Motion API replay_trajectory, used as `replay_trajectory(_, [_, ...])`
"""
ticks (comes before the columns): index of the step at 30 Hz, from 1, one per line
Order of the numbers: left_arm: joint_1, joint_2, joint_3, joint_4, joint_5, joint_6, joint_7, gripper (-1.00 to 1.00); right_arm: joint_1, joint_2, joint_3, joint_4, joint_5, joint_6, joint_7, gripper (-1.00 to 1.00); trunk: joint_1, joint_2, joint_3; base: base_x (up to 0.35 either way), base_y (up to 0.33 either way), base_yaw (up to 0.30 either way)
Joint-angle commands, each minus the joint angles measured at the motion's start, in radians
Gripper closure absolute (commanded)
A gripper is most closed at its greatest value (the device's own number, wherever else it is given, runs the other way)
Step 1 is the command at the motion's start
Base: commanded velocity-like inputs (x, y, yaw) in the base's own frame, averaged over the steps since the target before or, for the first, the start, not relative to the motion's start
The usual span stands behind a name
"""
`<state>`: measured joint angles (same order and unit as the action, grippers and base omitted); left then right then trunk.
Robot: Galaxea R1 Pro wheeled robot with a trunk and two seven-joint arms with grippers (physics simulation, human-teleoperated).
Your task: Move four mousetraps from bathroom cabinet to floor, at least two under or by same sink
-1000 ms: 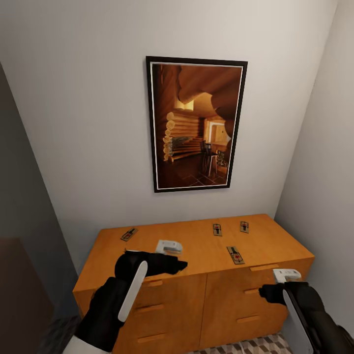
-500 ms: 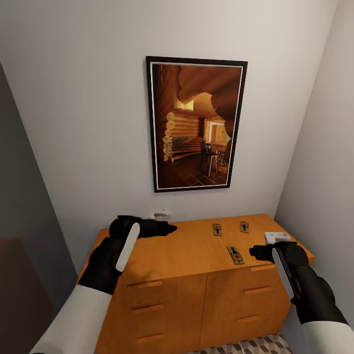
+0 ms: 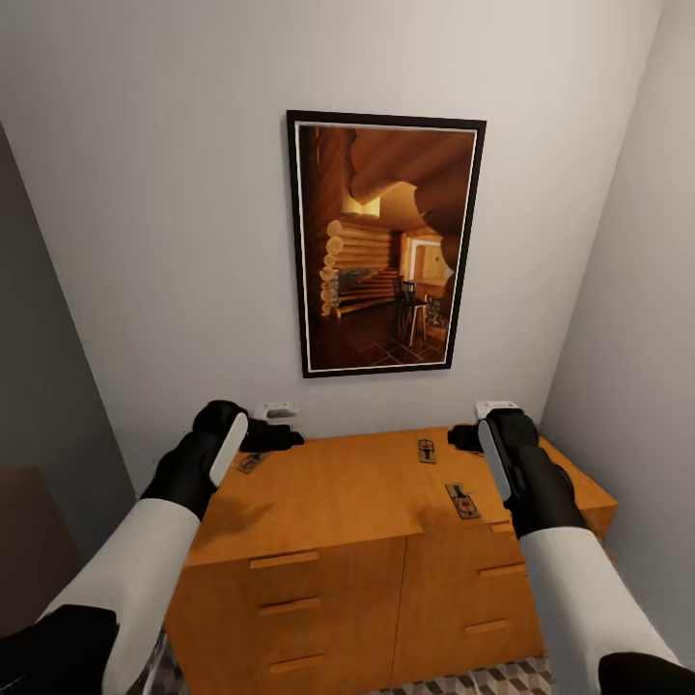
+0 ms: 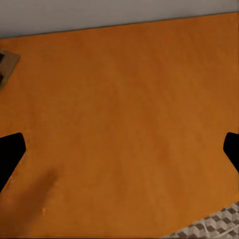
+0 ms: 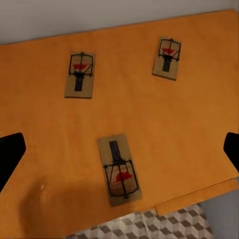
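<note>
The orange-brown cabinet (image 3: 338,492) stands against the wall, with mousetraps lying flat on its top. In the head view one mousetrap (image 3: 426,450) is at the back, another (image 3: 462,501) lies near the front edge, and a third (image 3: 251,463) peeks out beside my left gripper (image 3: 290,439). My right gripper (image 3: 456,437) hovers over the back right. The right wrist view looks down past the open right gripper (image 5: 119,152) at three mousetraps (image 5: 79,74) (image 5: 168,58) (image 5: 119,169). In the left wrist view the open left gripper (image 4: 119,152) hangs over bare cabinet top (image 4: 129,114), a mousetrap corner (image 4: 6,67) at the frame's edge.
A framed picture (image 3: 386,241) hangs on the wall above the cabinet. Walls close in on both sides of this narrow nook. A strip of cube-patterned bathroom floor (image 3: 502,676) shows in front of the cabinet, and past its front edge as floor tiles (image 5: 149,226).
Both arms have risen from in front of the drawers and reached forward over the cabinet top. The right arm now covers the back-right trap in the head view.
</note>
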<state>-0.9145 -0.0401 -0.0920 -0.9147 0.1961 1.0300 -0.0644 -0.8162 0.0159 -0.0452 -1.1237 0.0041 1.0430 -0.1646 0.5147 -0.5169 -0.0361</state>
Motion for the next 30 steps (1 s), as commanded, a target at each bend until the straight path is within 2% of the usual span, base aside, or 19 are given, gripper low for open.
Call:
replay_trajectory(1, [-0.005, 0.009, 0.001, 0.01, 0.0, 0.003, -0.001, -1.0, -0.021, 0.016, 0.009, 0.025, 0.003, 0.004, -0.017, -1.0, 0.001, -0.002, -0.002, 0.0, 0.0, 0.0])
replay_trajectory(5, [-0.016, 0.049, 0.004, 0.038, -0.003, 0.001, 0.002, -1.0, -0.091, 0.066, 0.05, 0.139, 0.004, 0.004, -0.064, -1.0, 0.001, -0.002, -0.002, 0.0, 0.0, 0.0])
replay_trajectory(7, [-0.017, 0.059, 0.004, 0.043, -0.003, 0.0, 0.003, -1.0, -0.106, 0.075, 0.058, 0.171, 0.004, 0.004, -0.071, -1.0, 0.001, -0.002, -0.002, 0.0, 0.0, 0.0])
replay_trajectory(11, [-0.022, 0.087, 0.005, 0.066, -0.003, -0.018, 0.004, -1.0, -0.16, 0.099, 0.079, 0.313, 0.005, -0.08, -0.089, -1.0, 0.001, -0.002, -0.002, 0.0, 0.0, 0.0])
replay_trajectory(16, [-0.037, 0.112, 0.006, 0.173, -0.003, -0.098, 0.002, -1.0, -0.226, 0.11, 0.089, 0.509, 0.005, -0.209, -0.097, -1.0, 0.001, -0.002, -0.002, 0.0, 0.0, 0.0])
replay_trajectory(17, [-0.037, 0.112, 0.006, 0.173, -0.003, -0.098, 0.002, -1.0, -0.226, 0.11, 0.089, 0.509, 0.005, -0.209, -0.097, -1.0, 0.001, -0.002, -0.002, 0.0, 0.0, 0.0])
replay_trajectory(21, [-0.09, 0.116, 0.003, 0.345, -0.006, -0.207, -0.001, -1.0, -0.265, 0.113, 0.092, 0.643, 0.006, -0.31, -0.099, -1.0, 0.001, -0.002, -0.002, 0.0, 0.0, 0.0])
replay_trajectory(25, [-0.159, 0.112, -0.001, 0.523, -0.012, -0.33, -0.004, -1.0, -0.281, 0.112, 0.094, 0.712, 0.008, -0.37, -0.097, -1.0, 0.001, -0.002, -0.002, 0.0, 0.0, 0.0])
replay_trajectory(28, [-0.193, 0.109, -0.002, 0.602, -0.025, -0.403, -0.006, -1.0, -0.287, 0.111, 0.095, 0.735, 0.01, -0.391, -0.092, -1.0, 0.001, -0.002, -0.002, 0.0, 0.0, 0.0])
replay_trajectory(30, [-0.2, 0.108, -0.002, 0.617, -0.031, -0.419, -0.008, -1.0, -0.288, 0.11, 0.096, 0.74, 0.01, -0.395, -0.091, -1.0, 0.001, -0.002, -0.002, 0.0, 0.0, 0.0])
